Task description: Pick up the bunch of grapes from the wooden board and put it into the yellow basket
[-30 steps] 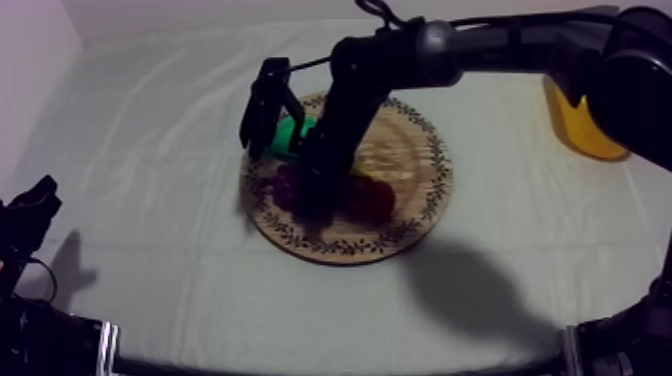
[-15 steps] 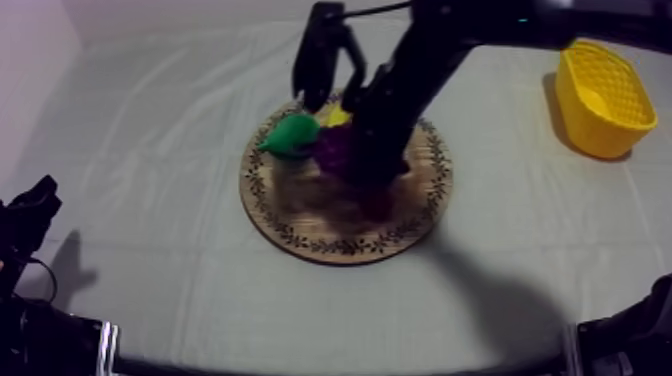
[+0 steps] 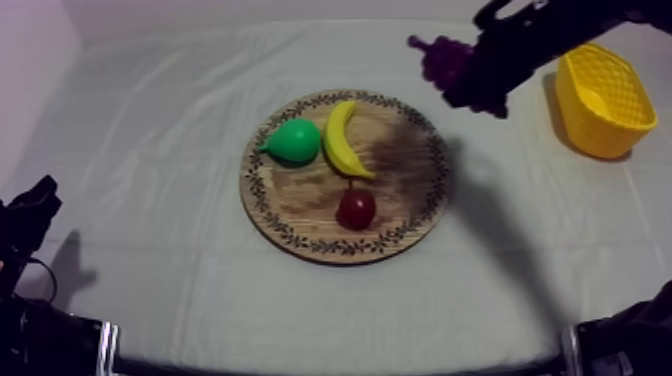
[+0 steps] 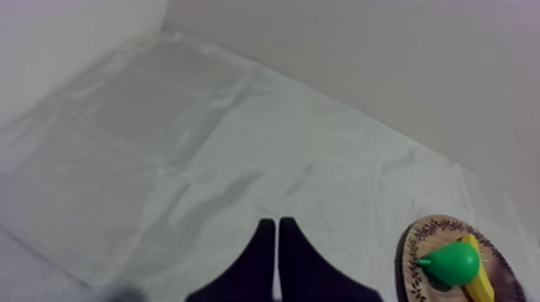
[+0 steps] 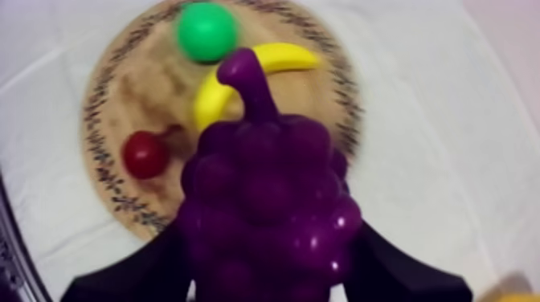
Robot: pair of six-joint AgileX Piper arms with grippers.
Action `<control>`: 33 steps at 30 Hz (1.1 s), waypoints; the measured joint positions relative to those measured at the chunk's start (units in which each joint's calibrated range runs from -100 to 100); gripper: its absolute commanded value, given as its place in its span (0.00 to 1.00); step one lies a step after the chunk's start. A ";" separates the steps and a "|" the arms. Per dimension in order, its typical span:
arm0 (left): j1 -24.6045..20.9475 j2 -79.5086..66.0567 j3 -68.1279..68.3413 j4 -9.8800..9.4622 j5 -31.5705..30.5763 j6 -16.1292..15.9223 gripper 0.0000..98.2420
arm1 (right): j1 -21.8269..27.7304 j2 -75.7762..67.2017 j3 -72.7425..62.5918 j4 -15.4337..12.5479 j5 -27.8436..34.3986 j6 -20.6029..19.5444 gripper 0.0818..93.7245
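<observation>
My right gripper [image 3: 478,80] is shut on the purple bunch of grapes [image 3: 445,62] and holds it in the air between the wooden board [image 3: 400,215] and the yellow basket [image 3: 600,100]. In the right wrist view the grapes [image 5: 269,201] sit between my black fingers [image 5: 402,269], high above the board [image 5: 128,96]. My left gripper [image 4: 276,257] rests shut as a narrow wedge over bare cloth; in the top view it sits low at the left edge [image 3: 30,215].
On the board lie a green pear [image 3: 294,141], a banana [image 3: 343,138] and a small red fruit [image 3: 356,208]. The right wrist view shows the pear [image 5: 206,30], banana [image 5: 241,76] and red fruit [image 5: 146,154] below the grapes.
My right arm lifted the grapes off the board and carried them up and to the right, toward the basket. The pear, banana and red fruit are uncovered. The left arm stayed still.
</observation>
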 measured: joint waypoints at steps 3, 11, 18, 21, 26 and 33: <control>0.00 0.00 0.00 0.00 0.00 0.00 0.00 | 3.67 -1.61 0.52 0.42 -0.45 -0.51 0.44; 0.00 0.00 0.00 0.00 0.00 0.00 0.00 | 13.65 3.95 -6.15 1.23 -1.40 -1.88 0.47; 0.00 0.00 0.00 0.00 0.00 0.00 0.00 | 21.70 12.42 -15.52 2.11 -2.40 -2.05 0.49; 0.00 0.00 0.00 0.00 0.00 0.00 0.00 | 24.50 15.93 -19.35 2.76 -3.03 -2.12 0.52; 0.00 0.00 0.00 0.00 0.00 0.00 0.00 | 27.37 20.91 -22.94 3.94 -5.17 -2.60 0.69; 0.00 0.00 0.00 0.00 0.00 0.00 0.00 | 27.81 22.58 -22.09 5.62 -6.77 -3.85 0.87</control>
